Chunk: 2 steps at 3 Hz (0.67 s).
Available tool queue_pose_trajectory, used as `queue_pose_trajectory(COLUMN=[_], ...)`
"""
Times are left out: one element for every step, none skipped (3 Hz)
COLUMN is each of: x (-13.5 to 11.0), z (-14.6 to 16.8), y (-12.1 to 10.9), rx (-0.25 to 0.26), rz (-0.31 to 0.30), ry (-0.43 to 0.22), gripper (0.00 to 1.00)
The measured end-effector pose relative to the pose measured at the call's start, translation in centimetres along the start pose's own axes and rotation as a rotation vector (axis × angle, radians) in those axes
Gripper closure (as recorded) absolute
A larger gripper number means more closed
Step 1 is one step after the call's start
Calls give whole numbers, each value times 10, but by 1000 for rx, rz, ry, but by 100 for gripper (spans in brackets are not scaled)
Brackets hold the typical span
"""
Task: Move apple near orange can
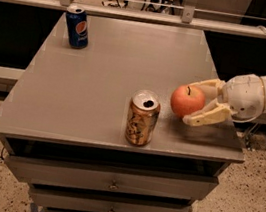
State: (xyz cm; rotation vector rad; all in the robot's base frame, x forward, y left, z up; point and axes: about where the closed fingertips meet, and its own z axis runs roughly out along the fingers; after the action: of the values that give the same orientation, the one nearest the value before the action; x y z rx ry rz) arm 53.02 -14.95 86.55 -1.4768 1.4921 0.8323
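The red-orange apple (187,101) with a dark stem is held between the pale fingers (205,117) of my gripper (194,101), which reaches in from the right. It hangs low over the grey table (100,87) near its front right. The orange can (142,118), orange-brown with a silver opened top, stands upright just left of the apple, a small gap between them. The gripper is shut on the apple.
A blue Pepsi can (77,27) stands upright at the table's far left corner. The table tops a drawer cabinet (109,185). A rail (148,15) runs behind the table. The table's front edge lies close to the orange can.
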Motion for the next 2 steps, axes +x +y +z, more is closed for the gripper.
queue_pose_trajectory(x=[6, 6], z=[11, 26], y=[25, 42], rx=[-58, -109], rz=[-15, -23], ry=[2, -12], gripper=[100, 100])
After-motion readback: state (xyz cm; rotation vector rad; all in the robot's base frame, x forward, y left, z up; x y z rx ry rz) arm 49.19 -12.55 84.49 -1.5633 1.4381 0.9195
